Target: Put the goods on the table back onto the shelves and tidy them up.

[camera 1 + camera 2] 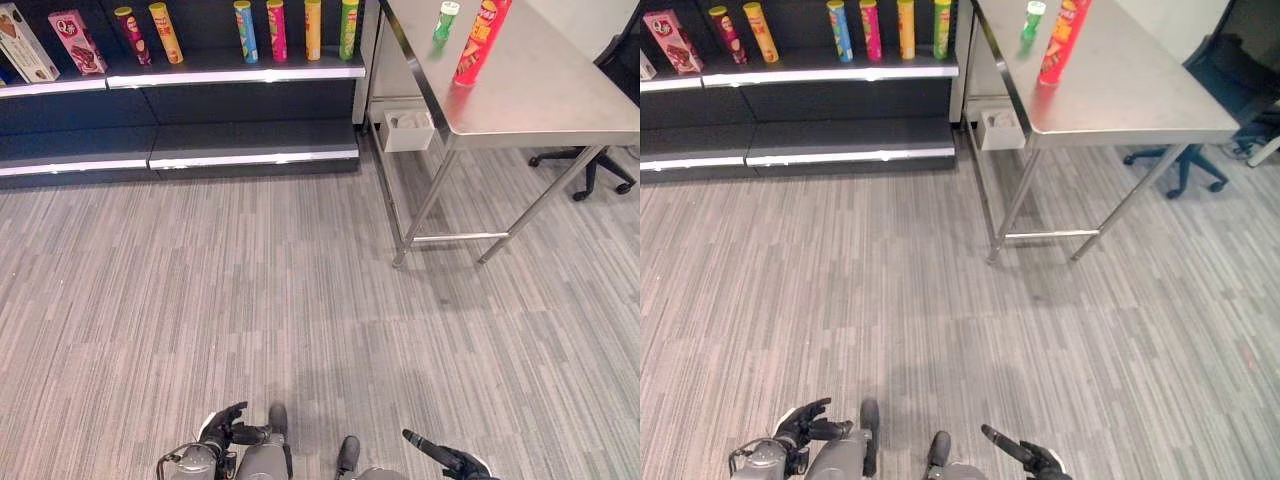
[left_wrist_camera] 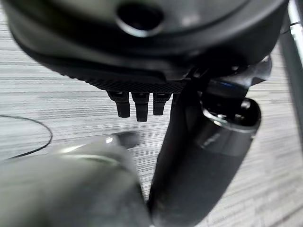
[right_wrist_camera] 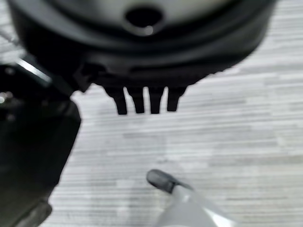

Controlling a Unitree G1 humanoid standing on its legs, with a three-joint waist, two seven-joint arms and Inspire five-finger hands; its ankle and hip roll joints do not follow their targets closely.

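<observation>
On the steel table (image 1: 545, 100) at the upper right stand a tall red tube can (image 1: 482, 40) and a smaller green can (image 1: 445, 22). To the table's left, the dark shelf (image 1: 230, 72) carries several coloured tube cans (image 1: 245, 30) and snack boxes (image 1: 75, 42). Both hands hang low over the floor, far from the table. My left hand (image 1: 225, 425) has relaxed fingers (image 2: 137, 106) and holds nothing. My right hand (image 1: 445, 457) points straight fingers (image 3: 142, 101) forward and is empty.
A white bin (image 1: 408, 128) sits under the table by the shelf's end. A black office chair (image 1: 600, 170) stands behind the table at the right. Grey striped carpet lies between me and the shelves. The lower shelf board (image 1: 250, 145) is bare.
</observation>
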